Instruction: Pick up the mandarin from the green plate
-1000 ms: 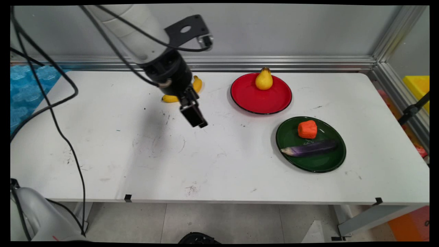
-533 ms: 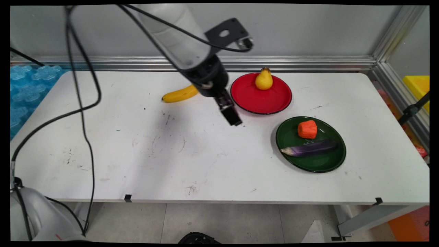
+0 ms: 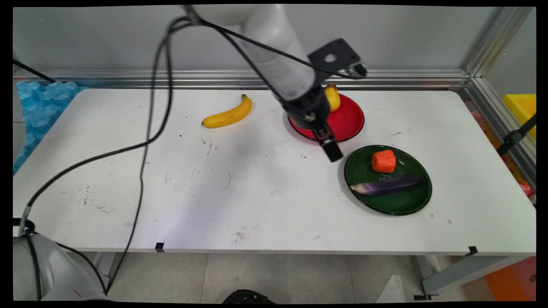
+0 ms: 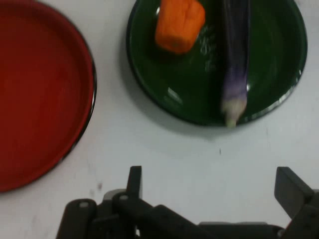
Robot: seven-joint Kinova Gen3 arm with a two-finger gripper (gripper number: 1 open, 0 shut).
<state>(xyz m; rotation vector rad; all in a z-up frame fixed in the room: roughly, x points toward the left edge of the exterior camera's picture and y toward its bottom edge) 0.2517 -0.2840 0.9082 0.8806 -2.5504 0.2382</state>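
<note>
Crosswise on green plate (image 3: 417,204): eggplant (image 3: 385,185), pale tip leftward

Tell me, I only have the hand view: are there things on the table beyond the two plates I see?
Observer: Yes, a banana lies on the bare table, off to the far left side.
Operator: Is the red plate empty?
Observer: No, a pear stands on the red plate, at its far edge, partly behind the arm.
Operator: Where is my gripper over the table?
Observer: The gripper hangs open above the gap between the red plate and the green plate, holding nothing.
</note>
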